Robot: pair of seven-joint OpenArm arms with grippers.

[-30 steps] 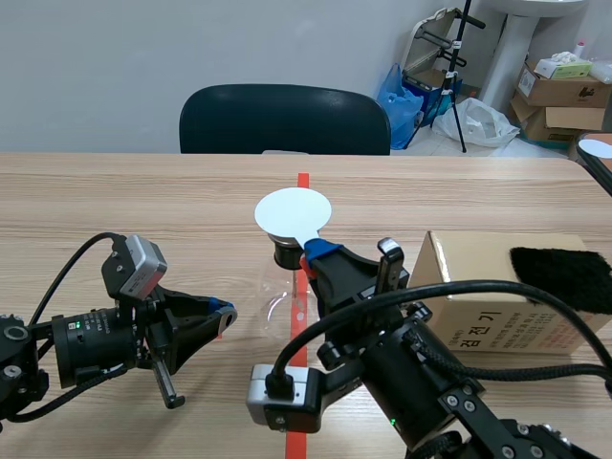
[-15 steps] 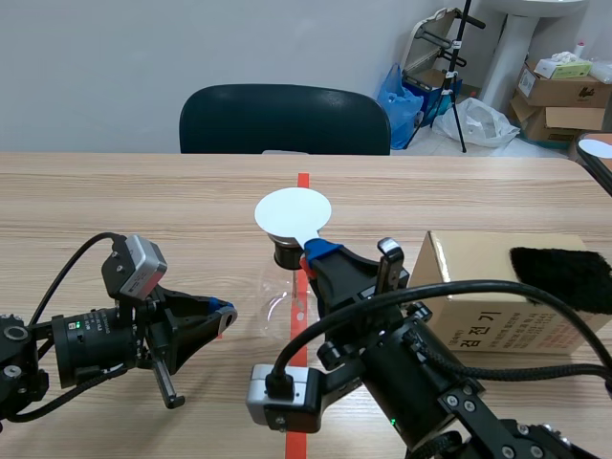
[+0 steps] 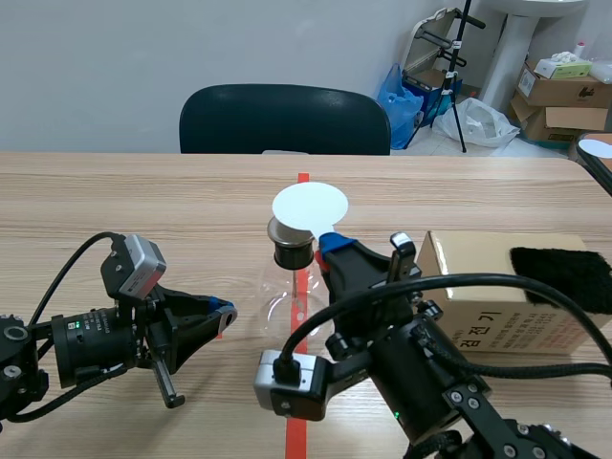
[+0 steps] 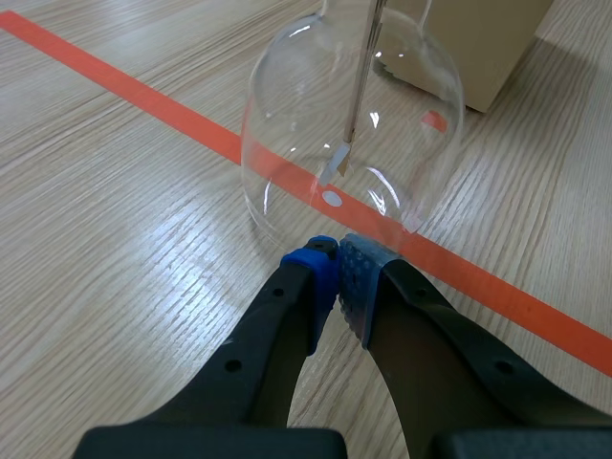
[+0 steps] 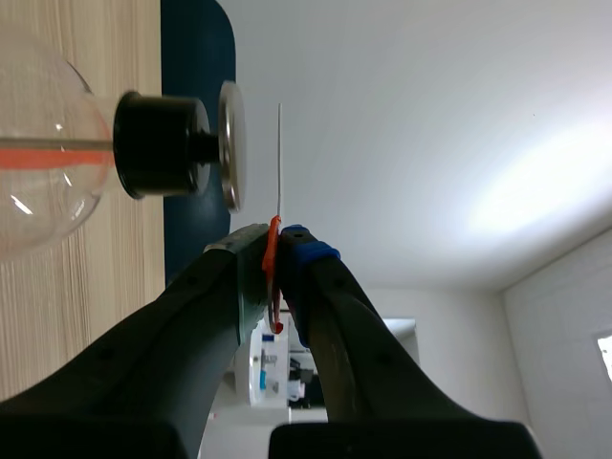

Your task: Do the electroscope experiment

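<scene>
The electroscope is a clear glass flask [image 3: 287,301] on the orange tape line, with a black stopper [image 3: 291,252] and a metal top plate [image 3: 280,230]. In the left wrist view a thin rod with a small foil leaf [image 4: 336,161] hangs inside the flask [image 4: 354,124]. My right gripper [image 3: 330,244] is shut on the orange handle of a white disc paddle [image 3: 309,206], holding it just above and right of the plate. In the right wrist view the disc [image 5: 280,158] is edge-on, a small gap from the plate [image 5: 230,143]. My left gripper [image 3: 222,311], shut on nothing, rests low beside the flask's left side.
A cardboard box [image 3: 497,287] with a black cloth [image 3: 564,273] draped over it stands right of the flask, close behind the right arm. A dark chair [image 3: 284,120] stands at the table's far edge. Bare wooden tabletop lies to the left and beyond the flask.
The right gripper has carried the white disc a little to the right and up, uncovering the metal plate. The left arm has not moved.
</scene>
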